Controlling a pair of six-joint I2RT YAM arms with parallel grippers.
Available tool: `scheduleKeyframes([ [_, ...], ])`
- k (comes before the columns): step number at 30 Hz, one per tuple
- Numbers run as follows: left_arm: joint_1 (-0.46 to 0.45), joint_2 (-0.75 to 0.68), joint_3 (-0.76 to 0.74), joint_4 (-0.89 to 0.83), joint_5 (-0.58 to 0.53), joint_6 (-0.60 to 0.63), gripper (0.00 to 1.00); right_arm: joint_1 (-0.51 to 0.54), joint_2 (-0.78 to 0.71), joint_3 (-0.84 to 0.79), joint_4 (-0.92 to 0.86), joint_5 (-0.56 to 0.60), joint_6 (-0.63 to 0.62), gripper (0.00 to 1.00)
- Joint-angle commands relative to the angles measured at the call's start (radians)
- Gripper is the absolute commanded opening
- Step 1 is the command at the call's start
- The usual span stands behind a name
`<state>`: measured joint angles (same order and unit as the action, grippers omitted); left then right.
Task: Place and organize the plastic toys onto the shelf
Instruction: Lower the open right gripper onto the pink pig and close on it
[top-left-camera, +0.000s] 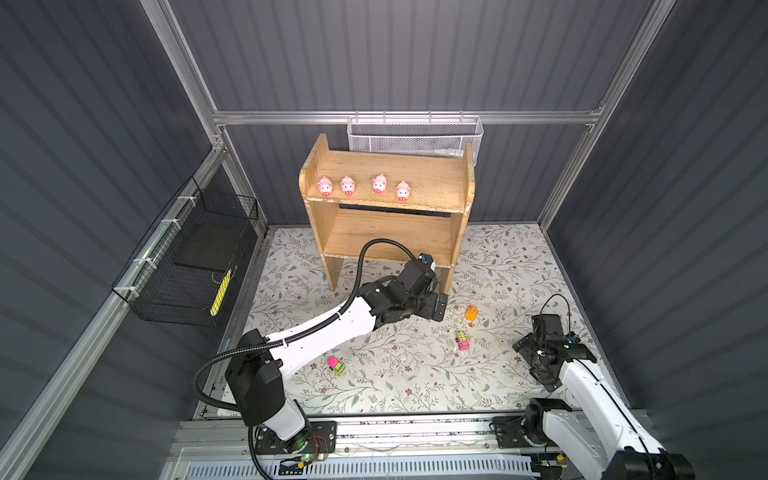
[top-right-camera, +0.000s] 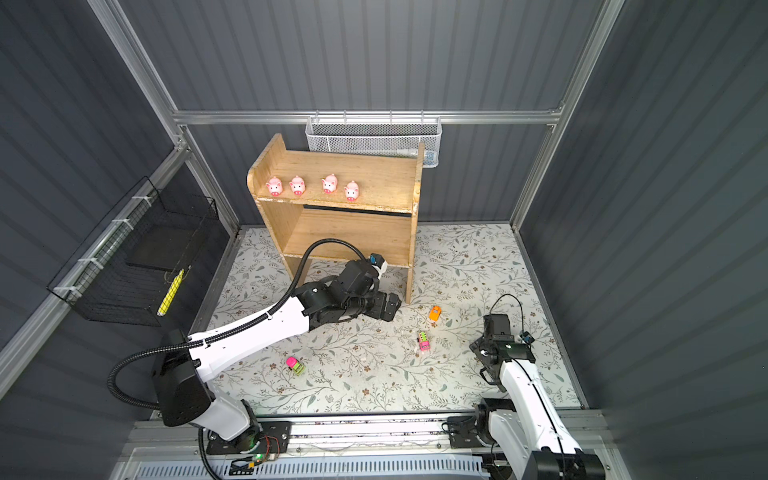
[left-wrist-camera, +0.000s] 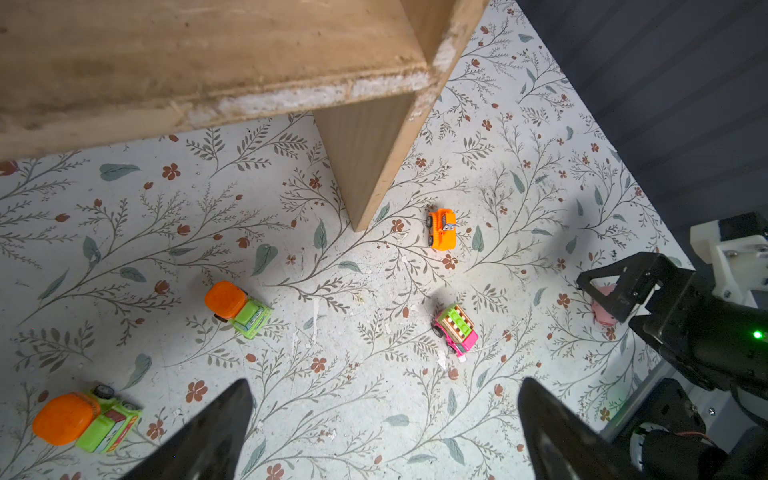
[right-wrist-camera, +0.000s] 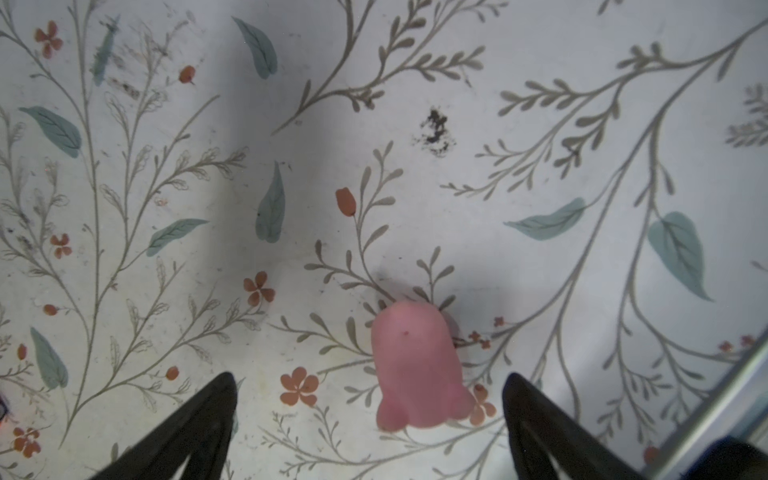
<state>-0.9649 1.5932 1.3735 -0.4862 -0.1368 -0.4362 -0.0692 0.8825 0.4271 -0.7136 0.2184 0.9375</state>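
While its jaws are spread wide with nothing between them, the left pincer (left-wrist-camera: 384, 382) is held above the floral mat (left-wrist-camera: 124, 232), just in front of the shelf (top-left-camera: 415, 174) and close to the shelf's leg on the right arm's side. An orange vehicle (left-wrist-camera: 441, 228) is seen just in front of that leg, and a pink vehicle with a striped green load (left-wrist-camera: 456, 328) lies a little farther out from the shelf. A lime-green vehicle with an orange drum (left-wrist-camera: 237, 309) and a second drum vehicle (left-wrist-camera: 87, 419) are shown by the left wrist view out in front of the shelf's lower tier (in both top views they are hidden under the left arm). A pink-and-lime vehicle (top-left-camera: 336, 365) is set well out from the shelf, on the left arm's side.

The right pincer (right-wrist-camera: 368, 376) is likewise opened wide and is lowered over a pink pig on the mat (right-wrist-camera: 415, 365), which lies between the jaws, clear of both fingers, well apart from the shelf on the right arm's side.

On the shelf's upper tier, near its front edge, a first pig (top-left-camera: 325, 186), a second pig (top-left-camera: 348, 185), a third pig (top-left-camera: 379, 183) and a fourth pig (top-left-camera: 402, 191) are lined up, snouts turned to the front.
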Motion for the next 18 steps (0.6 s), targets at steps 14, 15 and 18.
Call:
scheduleKeyframes([
  [14,0.006,-0.085,-0.083,0.043,-0.009,0.040,1.00,-0.066,0.174,0.064,0.065,-0.089,-0.123,0.88],
  [15,0.005,-0.100,-0.097,0.050,-0.012,0.040,1.00,-0.067,0.183,0.076,0.056,-0.075,-0.134,0.86],
  [18,0.011,-0.147,-0.140,0.069,-0.020,0.041,1.00,-0.071,0.194,0.090,0.050,-0.056,-0.147,0.80],
])
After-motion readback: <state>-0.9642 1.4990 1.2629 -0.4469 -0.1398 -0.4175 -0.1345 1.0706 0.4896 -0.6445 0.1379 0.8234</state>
